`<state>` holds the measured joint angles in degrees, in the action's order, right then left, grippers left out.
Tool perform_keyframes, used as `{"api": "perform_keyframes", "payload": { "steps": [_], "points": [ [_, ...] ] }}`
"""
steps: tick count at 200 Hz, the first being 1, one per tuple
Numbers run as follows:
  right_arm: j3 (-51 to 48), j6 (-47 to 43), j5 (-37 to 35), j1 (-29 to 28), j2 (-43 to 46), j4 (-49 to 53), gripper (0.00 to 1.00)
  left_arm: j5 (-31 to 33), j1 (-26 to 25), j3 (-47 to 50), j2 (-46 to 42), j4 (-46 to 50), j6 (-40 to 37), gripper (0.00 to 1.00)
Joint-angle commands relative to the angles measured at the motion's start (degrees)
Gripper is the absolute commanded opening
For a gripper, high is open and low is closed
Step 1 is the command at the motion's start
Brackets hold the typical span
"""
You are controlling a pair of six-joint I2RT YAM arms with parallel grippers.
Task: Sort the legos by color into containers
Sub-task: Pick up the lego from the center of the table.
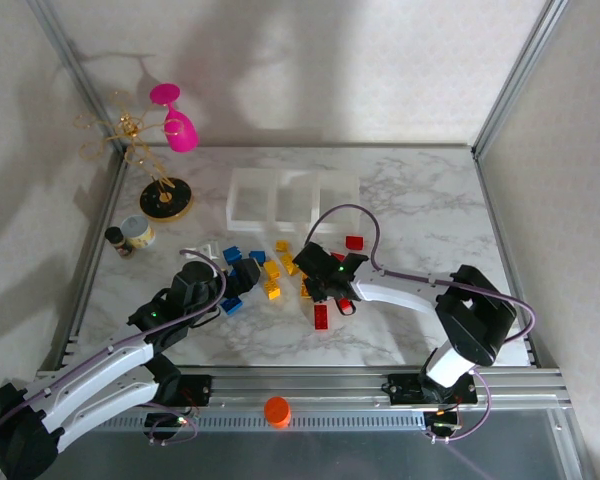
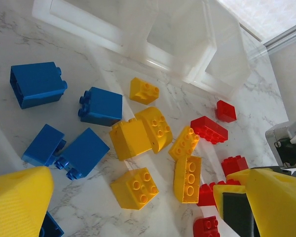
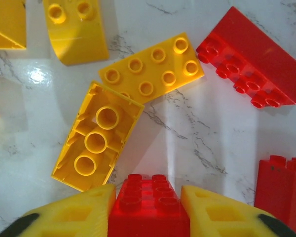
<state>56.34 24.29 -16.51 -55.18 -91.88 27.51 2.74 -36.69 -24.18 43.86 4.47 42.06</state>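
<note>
Right gripper: we see the right gripper with its yellow fingers pressed on both sides of a red brick, studs toward the camera. The frame edge cuts the brick off, but its long axis runs up and down the right wrist view.
Left gripper: the left gripper hangs by the blue bricks, fingers wide apart with nothing between them.
Legos: the legos lie loose on the table, just in front of the containers.
Directions: a yellow eight-stud brick lies studs up, its long axis slanting across the right wrist view. An upturned yellow brick touches it, showing three hollow tubes. A long red brick lies on its side.
Materials: we note glossy hard plastic bricks. The containers are three translucent white rectangular bins joined in a row, tops open.
Surface: a shiny white marble-veined table, with a metal rail along its near edge.
Room: pale textured walls, metal corner posts.
</note>
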Motion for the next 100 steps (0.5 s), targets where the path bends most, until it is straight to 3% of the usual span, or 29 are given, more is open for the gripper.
{"api": "perform_keyframes", "payload": {
  "steps": [1, 65, 100],
  "points": [
    [2.1, -0.52, -1.03, -0.36, -0.94, 1.89, 0.26, 1.3, -0.49, 0.37, -0.58, 1.24, -0.21, 1.0],
    [10.34, -1.98, 1.08, -0.35, 2.49, 2.09, 0.22, 3.92, -0.25, -3.82, -0.6, 4.63, -2.41, 1.0],
    [17.78, -3.94, -1.28, -0.22, -1.38, -1.58, 0.22, 7.23, 0.78, -7.3, 0.04, 7.38, -3.03, 1.0]
  ]
}}
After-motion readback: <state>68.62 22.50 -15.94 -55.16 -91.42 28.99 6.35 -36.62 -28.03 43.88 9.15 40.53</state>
